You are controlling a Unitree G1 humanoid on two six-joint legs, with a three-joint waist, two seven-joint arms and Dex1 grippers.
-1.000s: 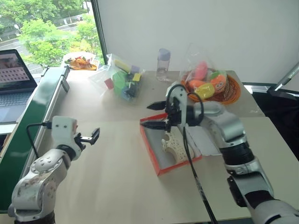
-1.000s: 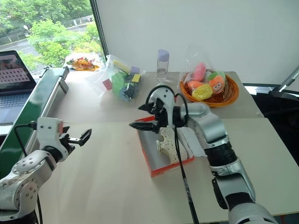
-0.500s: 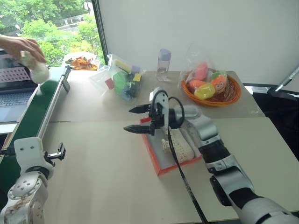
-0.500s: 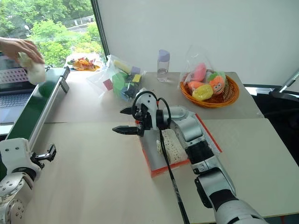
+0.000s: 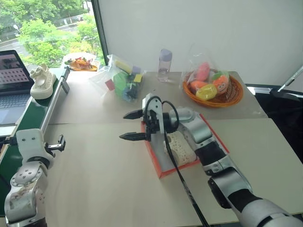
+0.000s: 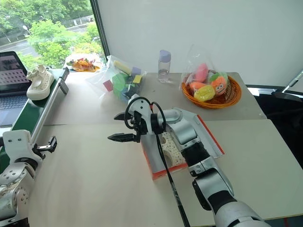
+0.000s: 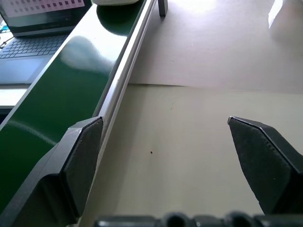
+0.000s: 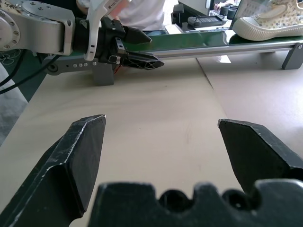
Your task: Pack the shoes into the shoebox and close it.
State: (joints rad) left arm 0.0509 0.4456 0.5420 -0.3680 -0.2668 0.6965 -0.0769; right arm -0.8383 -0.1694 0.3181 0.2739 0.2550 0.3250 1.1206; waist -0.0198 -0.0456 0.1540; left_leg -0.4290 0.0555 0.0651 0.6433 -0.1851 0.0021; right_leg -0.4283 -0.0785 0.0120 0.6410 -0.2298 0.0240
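Shoebox (image 5: 163, 166), red-orange, open, white inside, at mid-desk toward the near edge; lid (image 5: 214, 138) flat beside it on the right. One cream shoe (image 5: 181, 147) inside the box, partly hidden by the right arm. Second shoe (image 5: 41, 82) upright on the green conveyor (image 5: 26, 127) along the desk's left edge, beside a laptop (image 5: 14, 78). Right gripper (image 5: 131, 125) over the desk (image 5: 104, 184) just left of the box, fingers spread wide, empty. Left gripper (image 5: 60, 143) near the desk's left edge, beside the conveyor, fingers apart, empty. Along the far edge: orange basket (image 5: 233, 97) of toys, clear bottle (image 5: 164, 65), bag of blocks (image 5: 122, 78).
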